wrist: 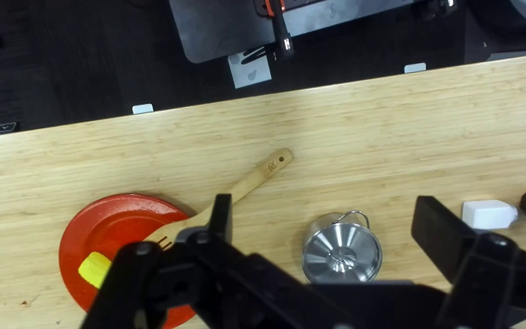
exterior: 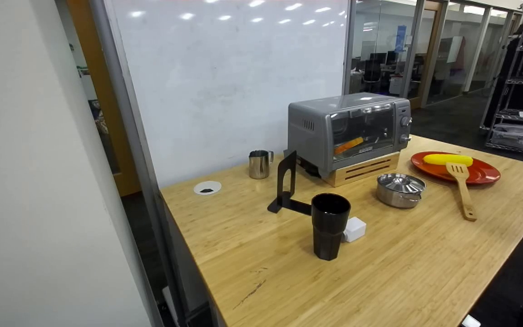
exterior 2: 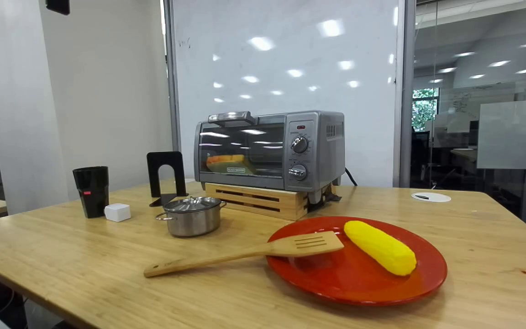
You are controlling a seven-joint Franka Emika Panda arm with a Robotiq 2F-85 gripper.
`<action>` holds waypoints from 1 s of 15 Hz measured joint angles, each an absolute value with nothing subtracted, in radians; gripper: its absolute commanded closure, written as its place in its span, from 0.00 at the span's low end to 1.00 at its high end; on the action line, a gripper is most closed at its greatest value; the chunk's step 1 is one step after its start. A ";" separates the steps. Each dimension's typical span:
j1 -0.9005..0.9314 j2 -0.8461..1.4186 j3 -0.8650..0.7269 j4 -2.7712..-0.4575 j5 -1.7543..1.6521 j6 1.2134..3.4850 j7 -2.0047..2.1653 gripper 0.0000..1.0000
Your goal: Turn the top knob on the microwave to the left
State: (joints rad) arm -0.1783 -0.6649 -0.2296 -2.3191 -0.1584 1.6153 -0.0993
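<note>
The microwave is a silver-grey toaster oven in both exterior views (exterior: 311,136) (exterior 2: 329,155). Its glass window shows an orange thing inside, and its door looks closed. The top knob (exterior 2: 299,144) sits on the front panel beside the window, above a lower knob (exterior 2: 297,172). The top knob also shows from the side in an exterior view (exterior: 405,121). My gripper (wrist: 324,198) is open and empty in the wrist view, its fingers wide apart high above the table and the lidded steel pot. The microwave is out of the wrist view.
The oven stands on a wooden rack (exterior 2: 286,204). In front are the steel pot (exterior 2: 193,219), a red plate (exterior 2: 359,292) with a yellow thing, and a wooden spatula (exterior 2: 244,252). A black bookend (exterior 2: 166,167), black cup (exterior: 329,227), white block (exterior: 355,229) and steel pitcher (exterior: 259,164) stand nearby.
</note>
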 measured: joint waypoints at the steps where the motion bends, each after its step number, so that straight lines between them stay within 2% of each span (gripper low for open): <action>1: -0.179 -0.665 -0.230 -2.319 -0.158 1.613 -0.079 0.00; 15: -0.180 -0.665 -0.230 -2.319 -0.147 1.612 -0.011 0.00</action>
